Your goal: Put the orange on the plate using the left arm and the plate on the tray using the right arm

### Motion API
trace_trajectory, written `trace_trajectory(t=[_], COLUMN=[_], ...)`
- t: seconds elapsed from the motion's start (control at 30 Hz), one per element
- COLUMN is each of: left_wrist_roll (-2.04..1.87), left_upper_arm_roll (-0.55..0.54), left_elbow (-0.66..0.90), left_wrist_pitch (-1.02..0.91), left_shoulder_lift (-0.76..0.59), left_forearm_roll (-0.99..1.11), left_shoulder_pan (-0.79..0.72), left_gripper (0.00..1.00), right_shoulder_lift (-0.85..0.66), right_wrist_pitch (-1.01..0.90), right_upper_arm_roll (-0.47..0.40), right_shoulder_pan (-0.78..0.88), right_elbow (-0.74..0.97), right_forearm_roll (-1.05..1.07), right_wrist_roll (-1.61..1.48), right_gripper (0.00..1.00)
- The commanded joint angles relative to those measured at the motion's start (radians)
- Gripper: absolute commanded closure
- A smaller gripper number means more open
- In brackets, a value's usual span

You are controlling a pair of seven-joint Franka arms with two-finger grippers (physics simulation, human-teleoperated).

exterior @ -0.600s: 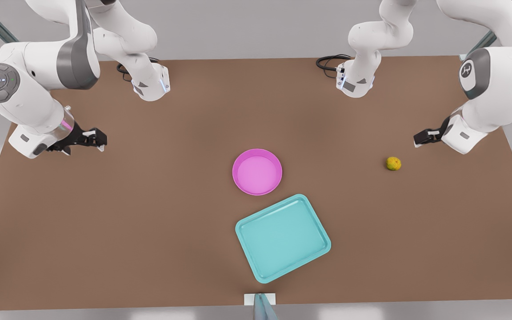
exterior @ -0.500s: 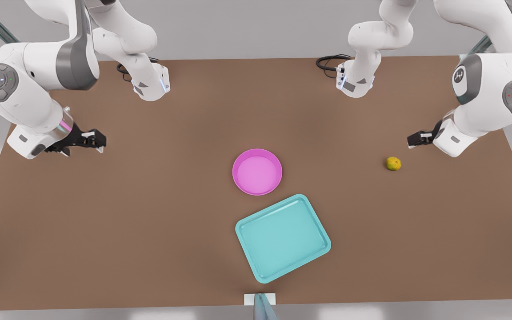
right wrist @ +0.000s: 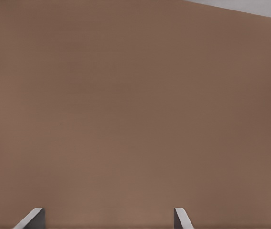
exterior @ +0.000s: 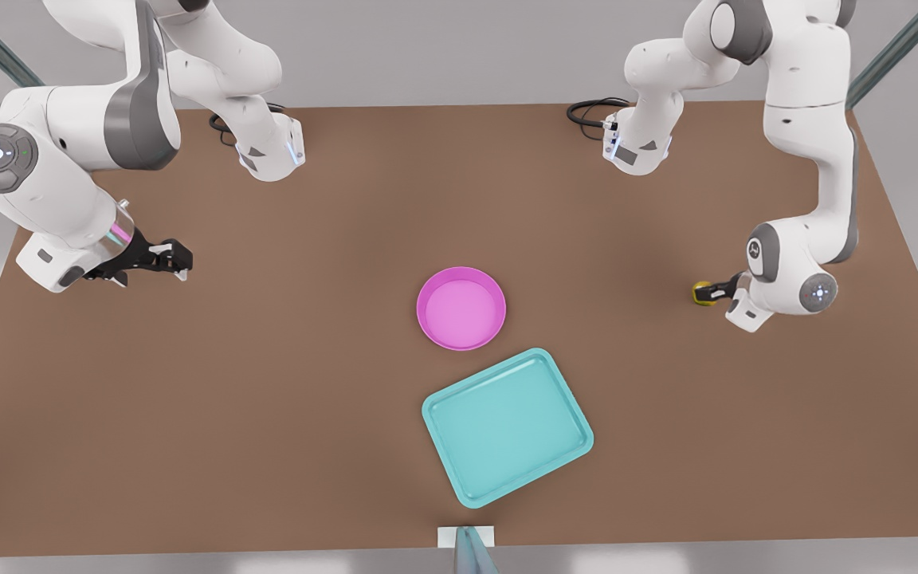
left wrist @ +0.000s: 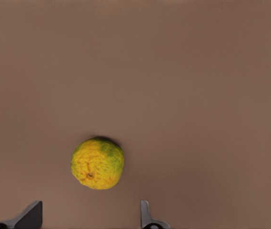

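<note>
The small yellow-green orange (exterior: pixel 700 293) rests on the brown table at the front view's right. My left gripper (exterior: pixel 712 292) is low beside it. In the left wrist view the orange (left wrist: pixel 97 163) lies just ahead of the open left gripper (left wrist: pixel 88 217), whose dark fingertips (left wrist: pixel 30 215) stand wide apart and touch nothing. The pink plate (exterior: pixel 422 308) sits bare at the table's middle, and the teal tray (exterior: pixel 507 426) lies just in front of it. My right gripper (exterior: pixel 174 259) waits open over bare table at the front view's left, and the right wrist view shows the right gripper (right wrist: pixel 107 218) holding nothing.
Both arm bases (exterior: pixel 272 155) and a black cable (exterior: pixel 590 112) stand at the table's far edge. A small white fixture (exterior: pixel 465 538) sits at the near edge. Bare brown table surrounds the plate and tray.
The left arm has swung forward and dropped, bringing its gripper down to the orange. The right arm has barely shifted. Orange, plate and tray have not moved.
</note>
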Motion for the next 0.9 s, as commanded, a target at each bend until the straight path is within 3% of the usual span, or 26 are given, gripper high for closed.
trace_trajectory(t=[0.0, 0.87], left_wrist_roll=[0.041, 0.048], left_upper_arm_roll=[0.000, 0.005], left_elbow=[-0.028, -0.070], left_wrist_pitch=[0.239, 0.262], left_shoulder_lift=[-0.002, 0.110], left_forearm_roll=[0.000, 0.002], left_shoulder_pan=[0.000, 0.011], left_gripper=[0.00, 0.00], right_shoulder_lift=[-0.001, 0.031], right_wrist_pitch=[0.001, 0.003], right_upper_arm_roll=[0.000, 0.000], right_shoulder_pan=[0.000, -0.011], right_elbow=[-0.001, -0.010], right_forearm_roll=[0.001, 0.002], right_wrist_roll=[0.009, 0.011], right_gripper=[0.00, 0.00])
